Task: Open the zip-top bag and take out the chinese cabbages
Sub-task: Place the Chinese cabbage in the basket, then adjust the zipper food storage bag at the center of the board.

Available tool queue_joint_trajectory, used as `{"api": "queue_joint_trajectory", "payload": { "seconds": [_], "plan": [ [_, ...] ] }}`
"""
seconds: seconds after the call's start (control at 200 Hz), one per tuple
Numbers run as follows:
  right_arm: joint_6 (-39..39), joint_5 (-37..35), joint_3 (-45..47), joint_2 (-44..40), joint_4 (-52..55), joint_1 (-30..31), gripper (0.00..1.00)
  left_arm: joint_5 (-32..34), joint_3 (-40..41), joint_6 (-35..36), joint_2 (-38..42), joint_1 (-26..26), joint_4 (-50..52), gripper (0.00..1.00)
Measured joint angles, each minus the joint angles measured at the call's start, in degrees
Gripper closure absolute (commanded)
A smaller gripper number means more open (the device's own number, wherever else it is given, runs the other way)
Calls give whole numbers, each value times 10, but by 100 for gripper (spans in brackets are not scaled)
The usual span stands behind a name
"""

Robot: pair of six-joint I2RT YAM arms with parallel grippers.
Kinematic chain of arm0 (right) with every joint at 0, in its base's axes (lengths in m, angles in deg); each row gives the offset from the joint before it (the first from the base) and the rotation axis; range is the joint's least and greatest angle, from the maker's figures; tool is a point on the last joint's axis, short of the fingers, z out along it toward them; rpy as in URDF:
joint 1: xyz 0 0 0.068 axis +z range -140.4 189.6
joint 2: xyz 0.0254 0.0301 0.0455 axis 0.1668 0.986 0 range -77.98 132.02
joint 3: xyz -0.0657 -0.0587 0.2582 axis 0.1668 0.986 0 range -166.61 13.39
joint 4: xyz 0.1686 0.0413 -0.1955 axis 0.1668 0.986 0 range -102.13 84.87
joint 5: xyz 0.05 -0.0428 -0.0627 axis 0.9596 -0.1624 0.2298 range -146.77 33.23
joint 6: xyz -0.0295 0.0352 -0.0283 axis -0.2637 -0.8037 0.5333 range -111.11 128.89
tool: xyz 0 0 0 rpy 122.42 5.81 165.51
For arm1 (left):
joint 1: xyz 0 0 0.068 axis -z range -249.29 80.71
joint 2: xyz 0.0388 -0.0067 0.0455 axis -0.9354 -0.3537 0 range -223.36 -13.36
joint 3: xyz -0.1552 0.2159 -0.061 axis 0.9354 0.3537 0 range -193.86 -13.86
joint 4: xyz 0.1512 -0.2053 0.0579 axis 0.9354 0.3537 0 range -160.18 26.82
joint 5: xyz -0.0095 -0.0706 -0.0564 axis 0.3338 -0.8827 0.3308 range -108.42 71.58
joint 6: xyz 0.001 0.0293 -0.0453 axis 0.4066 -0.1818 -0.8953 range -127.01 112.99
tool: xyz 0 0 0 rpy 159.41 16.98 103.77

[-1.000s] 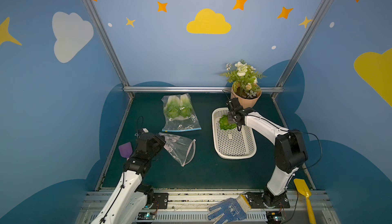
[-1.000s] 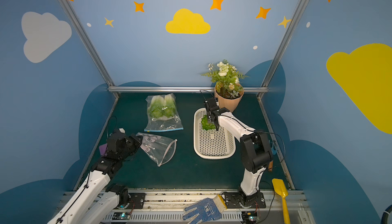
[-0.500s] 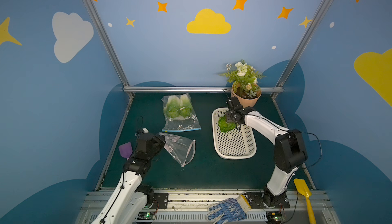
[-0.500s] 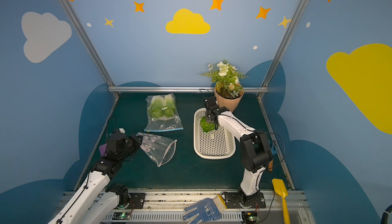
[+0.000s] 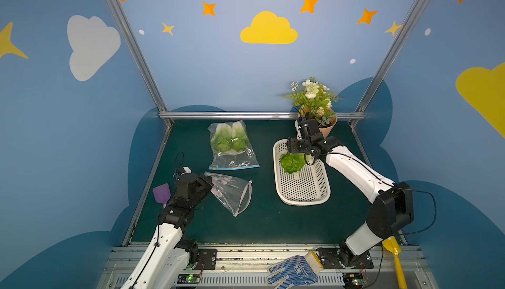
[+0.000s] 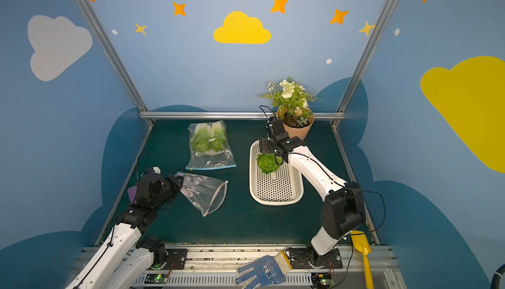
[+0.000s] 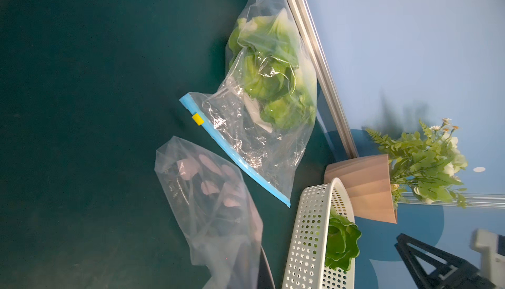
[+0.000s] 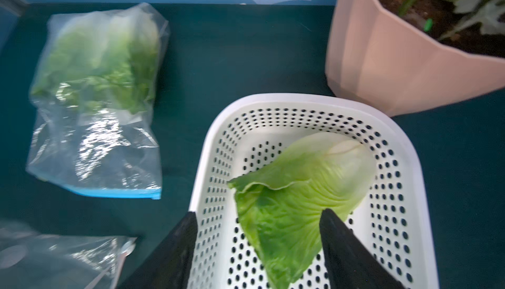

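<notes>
Three chinese cabbages point(image 5: 292, 162), two bags point(image 5: 232, 148), one basket point(image 5: 303, 201), one potted plant point(image 5: 314, 101).

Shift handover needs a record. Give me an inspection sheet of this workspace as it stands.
Surface: dark green mat, no spill seen.
Job's things: one cabbage lies in the white basket; bagged cabbages, two showing, in the blue-zip bag; whether its zip is open is unclear.
Clutter: empty clear bag, potted plant, purple scoop, blue glove, yellow shovel.
Grippers: left gripper shut on the empty clear bag's end; right gripper open over the cabbage.
Cables: left cable and right cable loop clear of the items.
Surroundings: blue painted walls, aluminium frame.
</notes>
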Motion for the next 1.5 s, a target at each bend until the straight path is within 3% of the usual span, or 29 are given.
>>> {"api": "queue_joint_trajectory", "payload": {
  "seconds": [0.12, 0.29, 0.501, 0.656, 0.781, 1.046, 1.242, 1.497],
  "plan": [
    [17, 44, -7, -5, -12, 42, 29, -7, 28, 1, -11, 0, -19, 89],
    [35, 114, -22, 0, -24, 83, 29, -31, 40, 12, -49, 0, -29, 56],
    [43, 178, -64, 52, -31, 97, 27, -39, 44, 19, -59, 4, -28, 42],
    [52, 206, -95, 111, -17, 110, 26, -38, 49, 15, -49, 5, -9, 12],
    [75, 213, -126, 155, 10, 126, 26, -25, 48, 15, -24, 5, 30, 1],
    [173, 200, -161, 200, 45, 164, 30, 28, 35, 19, 67, 5, 121, 0],
    [258, 147, -182, 236, 52, 183, 46, 43, -2, 24, 72, 5, 156, 15],
    [339, 89, -211, 296, 53, 189, 43, 16, -87, 37, -3, 29, 167, 31]
  ]
}}
